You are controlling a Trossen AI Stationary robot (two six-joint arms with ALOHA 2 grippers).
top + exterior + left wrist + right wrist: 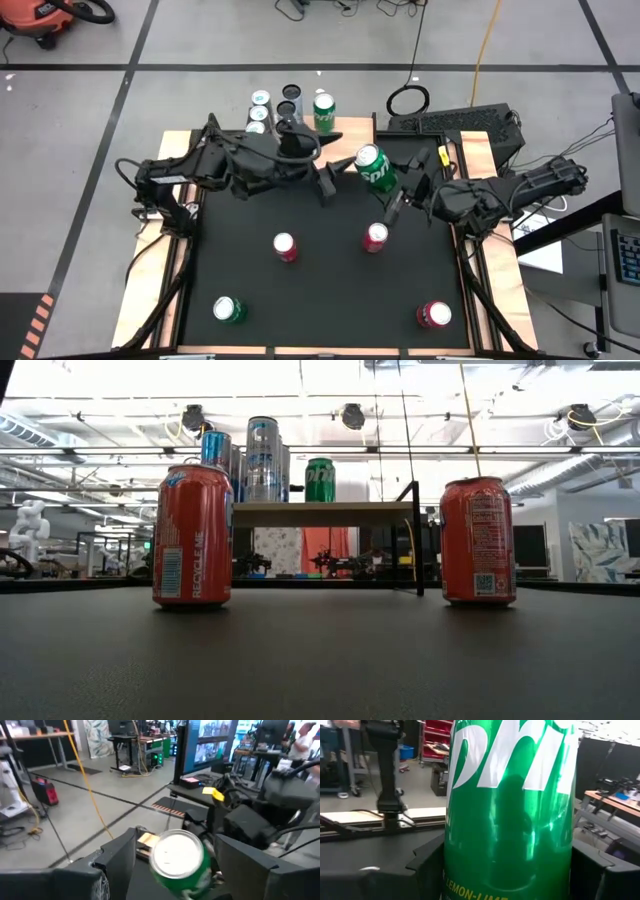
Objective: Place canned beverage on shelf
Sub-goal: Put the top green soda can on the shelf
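A green canned beverage [375, 168] hangs tilted above the table's far middle, with my right gripper [398, 185] shut on it. My left gripper [335, 168] stands open just left of it. The can's silver top [177, 854] shows between the left fingers with a gap on each side. The shelf [320, 513], a light-wood board on black legs, stands at the far edge. A blue can [215, 455], a silver can [262, 458] and a green can [320, 480] stand on it. My right gripper pinches the green can's side wall [455, 870], on its lower half, between its two fingers [427, 865]. The fingers come level from the table's right side and lie across the can. The can is lifted clear and tilted, its top toward my left gripper.
Two red cans [285, 246] [375, 237] stand at mid-table. A green can [229, 309] and a red one [434, 315] stand near the front corners. A keyboard [455, 122] lies past the right edge.
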